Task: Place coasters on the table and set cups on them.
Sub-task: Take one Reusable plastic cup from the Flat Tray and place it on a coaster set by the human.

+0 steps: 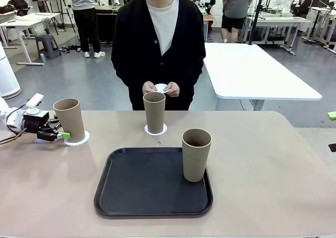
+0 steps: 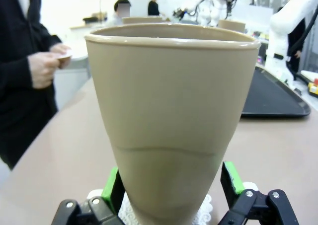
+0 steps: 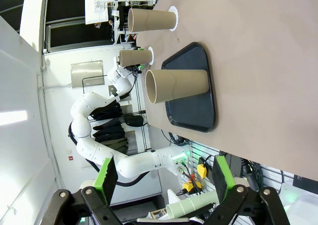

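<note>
Bright even indoor light, soft shadows, wrist-view edges warped

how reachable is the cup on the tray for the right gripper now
Probably yes: the right gripper is open, and the cup stands at the tray's right side with bare table towards it.

LEFT ARM: white left arm (image 1: 8,120) enters low from the left edge, wrist level | LEFT GRIPPER: left gripper (image 2: 171,183) (black, two-finger, green pads), fingers horizontal, jaws parted | RIGHT GRIPPER: right gripper (image 3: 165,178) (same build), wrist rolled sideways, jaws spread wide, nothing between them
</note>
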Controlling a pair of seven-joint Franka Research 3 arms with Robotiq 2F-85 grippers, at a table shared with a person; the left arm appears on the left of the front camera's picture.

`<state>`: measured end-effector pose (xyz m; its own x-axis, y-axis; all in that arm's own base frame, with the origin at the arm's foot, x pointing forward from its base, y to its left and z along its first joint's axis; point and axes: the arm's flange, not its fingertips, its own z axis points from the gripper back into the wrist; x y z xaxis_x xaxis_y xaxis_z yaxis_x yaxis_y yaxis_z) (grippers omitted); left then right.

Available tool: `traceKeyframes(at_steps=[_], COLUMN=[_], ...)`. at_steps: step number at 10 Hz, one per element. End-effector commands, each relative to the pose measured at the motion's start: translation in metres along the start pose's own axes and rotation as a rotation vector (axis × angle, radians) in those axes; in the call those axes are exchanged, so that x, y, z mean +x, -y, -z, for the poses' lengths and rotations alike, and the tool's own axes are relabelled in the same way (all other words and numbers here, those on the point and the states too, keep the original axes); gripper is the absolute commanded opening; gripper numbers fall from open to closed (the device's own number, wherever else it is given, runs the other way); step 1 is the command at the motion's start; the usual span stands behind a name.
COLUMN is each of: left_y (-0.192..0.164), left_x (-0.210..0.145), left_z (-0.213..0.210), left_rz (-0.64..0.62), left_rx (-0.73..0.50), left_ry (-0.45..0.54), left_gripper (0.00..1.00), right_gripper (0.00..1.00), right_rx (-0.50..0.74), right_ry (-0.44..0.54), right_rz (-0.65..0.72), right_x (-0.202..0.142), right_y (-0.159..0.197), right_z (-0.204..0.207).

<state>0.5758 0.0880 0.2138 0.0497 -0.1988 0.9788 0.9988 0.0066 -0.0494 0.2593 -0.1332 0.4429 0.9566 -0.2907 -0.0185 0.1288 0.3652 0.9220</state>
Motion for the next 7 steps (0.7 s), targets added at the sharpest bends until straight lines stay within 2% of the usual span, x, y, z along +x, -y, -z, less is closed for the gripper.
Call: traceKeyframes(at_steps=[1,5,6,7], left_y=[-0.001,-0.001,0.0,0.003], left_x=[0.003,0.001,0.004,0.015], left_z=[-0.011,-0.034,-0.043,-0.06], left_rz=[-0.004,0.019,0.017,0.001], left_rx=[-0.011,-0.011,-0.004,0.051], left_ry=[-0.032,-0.112,-0.17,-0.268], left_gripper=[1.0,1.0,1.0,1.0], right_gripper=[1.0,1.0,1.0,1.0], right_rx=[0.02,0.02,0.02,0.02], right_ry=[0.0,0.0,0.0,0.0], right_rz=[-0.01,-0.01,-0.01,-0.01], right_x=[0.001,0.001,0.001,0.001], right_y=[-0.001,-0.001,-0.001,-0.001], right_z=[0.001,0.001,0.001,0.001])
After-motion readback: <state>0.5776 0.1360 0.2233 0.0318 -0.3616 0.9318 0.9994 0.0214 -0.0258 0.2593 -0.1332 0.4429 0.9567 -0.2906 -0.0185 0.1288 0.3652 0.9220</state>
